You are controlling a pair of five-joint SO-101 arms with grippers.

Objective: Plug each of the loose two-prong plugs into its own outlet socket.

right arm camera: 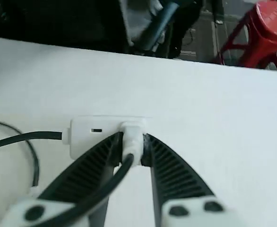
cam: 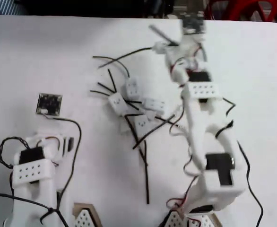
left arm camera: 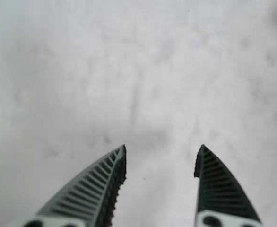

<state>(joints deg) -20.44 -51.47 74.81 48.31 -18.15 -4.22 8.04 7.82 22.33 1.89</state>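
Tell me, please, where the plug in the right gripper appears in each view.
High view: plug top centre, at the extended arm's tip.
Right wrist view: plug held in the right gripper, against the socket.
Left wrist view: left gripper over the white tabletop.
Shared landmark: the socket's black cable.

No lettering, number, label or sign is legible on anything in view

White arms [cam: 202, 118], black motors [cam: 220, 163], dark ribbed tool fingers [left arm camera: 219, 189].
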